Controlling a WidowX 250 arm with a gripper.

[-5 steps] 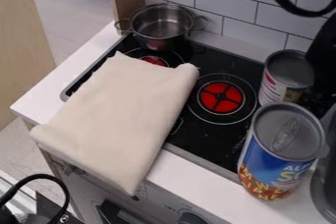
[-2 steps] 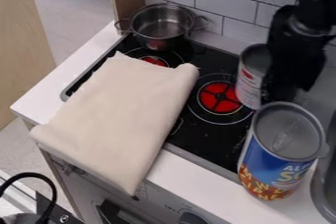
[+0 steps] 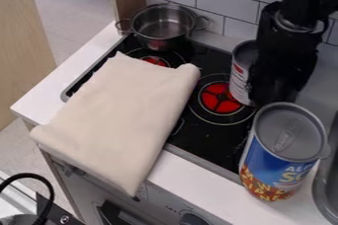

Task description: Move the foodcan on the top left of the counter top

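White tiled wall (image 3: 224,9); black stovetop (image 3: 211,145) in white counter (image 3: 39,98). Food can (image 3: 239,78): one, grey-topped, beside the right red burner (image 3: 220,99). Gripper (image 3: 277,83): black, over the can's right side; how wide it stands and whether it grips the can, cannot be told. Cloth (image 3: 119,115): beige, across the left burner's edge. Pot (image 3: 161,29): steel, rear left. Canister (image 3: 284,145): blue, upright, front right.

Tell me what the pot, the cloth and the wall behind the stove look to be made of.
The pot looks like polished metal, probably stainless steel: silvery, with bright reflections. The cloth seems a matte cream fabric, perhaps cotton, folded with soft edges. The wall appears to be white tile, judging by its grouted rectangles, though printed panel is possible.
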